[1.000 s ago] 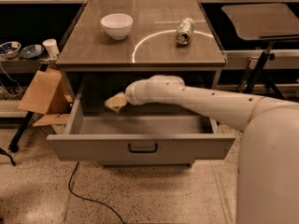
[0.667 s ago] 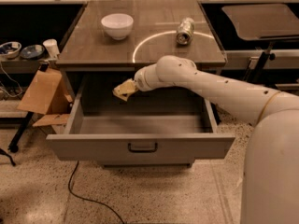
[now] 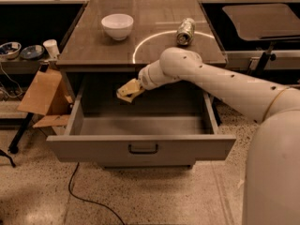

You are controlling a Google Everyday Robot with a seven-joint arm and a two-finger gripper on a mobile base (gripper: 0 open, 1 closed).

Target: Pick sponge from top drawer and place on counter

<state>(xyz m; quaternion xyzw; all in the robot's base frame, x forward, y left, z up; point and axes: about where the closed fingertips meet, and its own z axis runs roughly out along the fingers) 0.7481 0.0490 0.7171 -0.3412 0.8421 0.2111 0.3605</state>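
Seeing gripper over open drawer, just under counter front edge. I can't tell its grip state from here. On counter: bowl + can.

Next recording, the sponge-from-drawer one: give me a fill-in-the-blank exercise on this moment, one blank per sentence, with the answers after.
1. The top drawer is pulled ___.
2. The gripper hangs over the drawer's inside, ___ the level of the counter.
3. The can on the counter lies on its ___.
4. The bowl on the counter is ___ in colour.

Missing words: open; below; side; white.
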